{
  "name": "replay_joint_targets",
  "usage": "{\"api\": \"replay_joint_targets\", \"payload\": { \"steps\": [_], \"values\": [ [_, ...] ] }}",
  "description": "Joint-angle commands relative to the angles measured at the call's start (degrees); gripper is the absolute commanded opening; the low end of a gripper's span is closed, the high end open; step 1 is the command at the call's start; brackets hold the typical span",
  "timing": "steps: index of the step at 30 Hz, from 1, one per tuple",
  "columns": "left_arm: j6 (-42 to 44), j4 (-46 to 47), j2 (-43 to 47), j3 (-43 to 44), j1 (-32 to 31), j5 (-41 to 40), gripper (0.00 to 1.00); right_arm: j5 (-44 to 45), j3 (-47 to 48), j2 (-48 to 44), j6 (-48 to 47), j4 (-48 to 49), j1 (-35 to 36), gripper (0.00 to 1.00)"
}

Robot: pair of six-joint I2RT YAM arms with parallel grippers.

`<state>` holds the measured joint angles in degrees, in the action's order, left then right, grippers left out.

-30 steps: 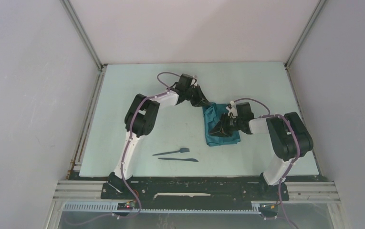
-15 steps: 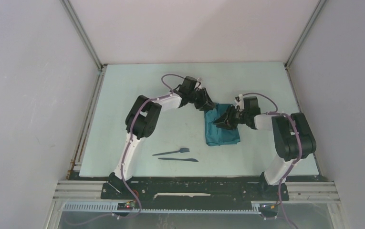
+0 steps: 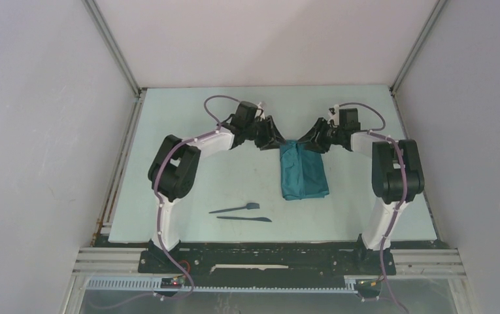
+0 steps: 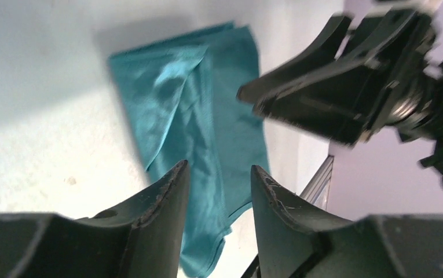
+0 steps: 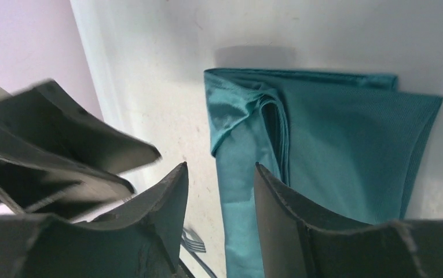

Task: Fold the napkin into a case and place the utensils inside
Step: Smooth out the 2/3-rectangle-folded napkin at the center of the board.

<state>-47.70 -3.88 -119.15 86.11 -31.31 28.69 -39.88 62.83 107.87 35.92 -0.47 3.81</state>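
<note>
In the top external view, the napkin [image 3: 304, 171] lies folded into a broad rectangle on the worktop [image 3: 188, 131], right of centre. The left pincer [image 3: 274, 139] and right pincer [image 3: 307, 142] are poised near its far end, and the fork [image 3: 235, 209] and knife [image 3: 244, 219] lie side by side, well apart to its near left. In the left wrist view, the left pincer [image 4: 216, 171] has its jaws parted and empty over the layered cloth, facing the right pincer [image 4: 323, 87]. In the right wrist view, the right pincer [image 5: 222, 168] likewise has its jaws parted and grips nothing, with the napkin's [image 5: 335, 145] folded layers visible beyond its fingers.
</note>
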Motion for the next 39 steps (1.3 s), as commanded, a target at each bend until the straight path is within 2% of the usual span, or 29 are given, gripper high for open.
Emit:
{"api": "replay_joint_targets", "payload": {
  "steps": [1,15,18,20,24,26,34,39],
  "values": [
    [0.4,2.3,3.5,-4.9,-2.2,2.0,0.46,0.3,5.2,4.1,-1.8,-2.8,-0.1,0.52],
    [-1.2,9.9,8.4,-18.7,-9.9,6.8,0.22,1.3,11.8,12.7,-1.5,-2.5,0.7,0.28],
    [-1.7,12.4,9.3,-21.9,-10.7,7.8,0.19,1.7,12.7,12.9,-1.8,-3.2,0.7,0.28],
    [-1.9,13.4,9.9,-23.3,-11.6,8.3,0.19,2.2,13.6,12.4,-2.8,-6.5,0.7,0.33],
    [-2.3,15.5,10.3,-25.6,-12.4,8.5,0.18,5.6,14.2,7.8,-5.7,-15.4,1.1,0.53],
    [-3.0,16.9,9.4,-26.5,-12.4,8.4,0.18,8.4,13.5,4.2,-7.1,-19.3,1.8,0.59],
    [-3.7,19.4,7.6,-29.8,-12.4,7.4,0.15,2.7,-0.1,-10.7,-8.4,-19.4,3.3,0.68],
    [-1.6,17.3,7.5,-30.0,-12.4,6.3,0.17,7.9,-8.6,-18.9,-10.5,-23.2,1.6,0.71]
  ]
}}
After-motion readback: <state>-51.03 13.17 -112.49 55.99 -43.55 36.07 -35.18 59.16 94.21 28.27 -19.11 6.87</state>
